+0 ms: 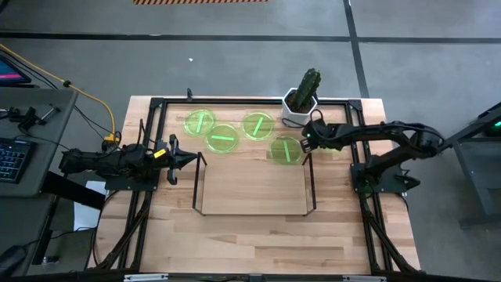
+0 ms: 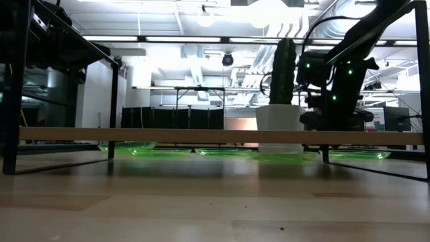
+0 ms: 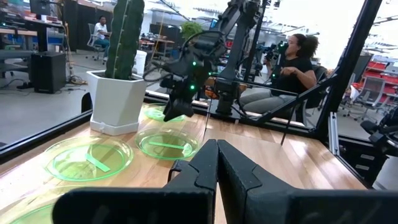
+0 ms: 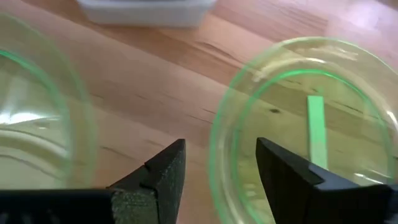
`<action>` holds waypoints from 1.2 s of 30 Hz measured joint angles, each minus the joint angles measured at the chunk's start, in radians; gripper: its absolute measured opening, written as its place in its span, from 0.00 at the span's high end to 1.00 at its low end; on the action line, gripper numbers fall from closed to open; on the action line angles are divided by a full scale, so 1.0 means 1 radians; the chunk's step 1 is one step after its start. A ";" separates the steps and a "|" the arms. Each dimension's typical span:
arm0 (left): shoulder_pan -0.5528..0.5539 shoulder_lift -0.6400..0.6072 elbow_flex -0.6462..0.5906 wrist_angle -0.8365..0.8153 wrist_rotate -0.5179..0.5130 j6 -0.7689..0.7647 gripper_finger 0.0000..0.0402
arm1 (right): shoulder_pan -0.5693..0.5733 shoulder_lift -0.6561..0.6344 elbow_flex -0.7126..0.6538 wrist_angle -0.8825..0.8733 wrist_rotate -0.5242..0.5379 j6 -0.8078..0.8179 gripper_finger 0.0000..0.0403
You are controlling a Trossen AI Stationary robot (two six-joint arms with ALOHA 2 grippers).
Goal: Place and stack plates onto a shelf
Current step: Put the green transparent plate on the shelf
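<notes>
Dark fingers of the right gripper point(image 4: 221, 171) fill the bottom of the right wrist view, standing apart with a clear gap between them — and into that gap runs the near rim of a plate point(image 4: 311, 118), nothing yet pinched.

Going by size: the table point(image 1: 258, 235) carries the shelf point(image 1: 252, 186) at its middle, its wood-coloured surface bare, no plate on it so far. Behind the shelf, along the far side of the table, four plates are visible from above — one at far left point(image 1: 200, 121), one point(image 1: 222, 139) overlapping it, one point(image 1: 257, 124) further right, and the one point(image 1: 286, 150) nearest the shelf's right end frame. A fifth I cannot make out from there. The cactus pot point(image 1: 300, 102) stands just beside that rightmost plate, on its far side.

The fifth plate is what the coming move turns on. It lies flat, directly under and just ahead of the right gripper point(image 1: 307, 139), which reaches in from the right; its stripe runs roughly along the gripper's line of approach. The shelf lies just beside it, toward the table's near side — a short carry, by my judgement. The right arm is plainly the nearer one.

The left gripper point(image 1: 188, 160) waits at the shelf's left end, fingers pressed together, holding nothing
</notes>
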 joint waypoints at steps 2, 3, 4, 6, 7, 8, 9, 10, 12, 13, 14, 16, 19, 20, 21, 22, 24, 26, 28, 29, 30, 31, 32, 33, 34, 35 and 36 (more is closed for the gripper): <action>0.000 0.000 0.000 0.000 0.000 0.000 1.00 | 0.006 0.028 0.000 -0.003 0.025 0.004 0.56; 0.000 0.000 0.000 0.000 0.000 0.000 1.00 | 0.010 0.042 0.000 -0.002 0.038 0.004 0.56; 0.000 0.000 0.000 0.000 0.000 0.000 1.00 | 0.013 0.057 0.000 -0.003 0.049 0.005 0.56; 0.000 0.000 0.000 0.000 0.000 0.000 1.00 | 0.020 0.083 0.002 0.000 0.074 0.005 0.56; 0.000 0.000 0.000 0.000 0.000 0.000 1.00 | 0.023 0.093 0.004 0.000 0.086 0.005 0.56; 0.000 0.000 0.000 0.000 0.000 0.000 1.00 | 0.027 0.105 0.005 0.000 0.097 0.005 0.56; 0.000 0.000 0.000 0.000 0.000 0.000 1.00 | 0.031 0.114 0.005 0.000 0.110 0.007 0.56; 0.000 0.000 0.000 0.000 0.000 0.000 1.00 | 0.032 0.123 0.005 -0.001 0.122 0.009 0.57; 0.000 0.000 0.000 0.000 0.000 0.000 1.00 | 0.032 0.137 0.006 -0.003 0.131 0.023 0.61; 0.000 0.000 0.000 0.000 0.000 0.000 1.00 | 0.031 0.143 0.006 -0.003 0.134 0.027 0.65; 0.000 0.000 0.000 0.000 0.000 0.000 1.00 | 0.031 0.147 0.006 -0.004 0.136 0.032 0.69; 0.000 0.000 0.000 0.000 0.000 0.000 1.00 | 0.030 0.156 0.006 -0.006 0.138 0.033 0.81; 0.000 0.000 0.000 0.000 0.000 0.000 1.00 | 0.030 0.159 0.005 -0.015 0.142 -0.008 0.97; 0.000 0.000 0.000 0.000 0.000 0.000 1.00 | 0.030 0.158 0.005 -0.021 0.143 -0.021 0.97; 0.000 0.000 0.000 0.000 0.000 0.000 1.00 | 0.029 0.155 0.006 -0.033 0.143 -0.025 0.97; 0.000 0.000 0.000 0.000 0.000 0.000 1.00 | 0.029 0.150 0.007 -0.054 0.140 -0.028 0.98; 0.000 0.000 0.000 0.000 0.000 0.000 1.00 | 0.028 0.126 0.007 -0.089 0.131 -0.034 0.99; 0.000 0.000 0.000 0.000 0.000 0.000 1.00 | 0.028 0.087 0.005 -0.118 0.107 -0.039 0.99; 0.000 0.000 0.000 0.000 0.000 0.000 1.00 | 0.028 0.034 0.004 -0.118 0.096 -0.037 1.00; 0.000 0.000 0.000 0.000 0.000 0.000 1.00 | 0.028 0.004 0.005 -0.119 0.096 -0.033 1.00; 0.000 0.000 0.000 0.000 0.000 0.000 1.00 | 0.028 -0.027 0.005 -0.125 0.095 -0.033 1.00; 0.000 0.000 0.000 0.000 0.000 0.000 1.00 | 0.028 -0.058 0.005 -0.134 0.094 -0.034 1.00; 0.000 0.000 0.000 0.000 0.000 0.000 1.00 | 0.028 -0.089 0.005 -0.140 0.093 -0.034 1.00; 0.000 0.000 0.000 0.000 0.000 0.000 1.00 | 0.028 -0.123 0.005 -0.147 0.089 -0.031 1.00; 0.000 0.000 0.000 0.000 0.000 0.000 1.00 | 0.028 -0.153 0.005 -0.155 0.088 -0.032 1.00; 0.000 0.000 0.000 0.000 0.000 0.000 1.00 | 0.028 -0.183 0.005 -0.161 0.085 -0.033 1.00; 0.000 0.000 0.000 0.000 0.000 0.000 1.00 | 0.028 -0.213 0.005 -0.167 0.084 -0.032 1.00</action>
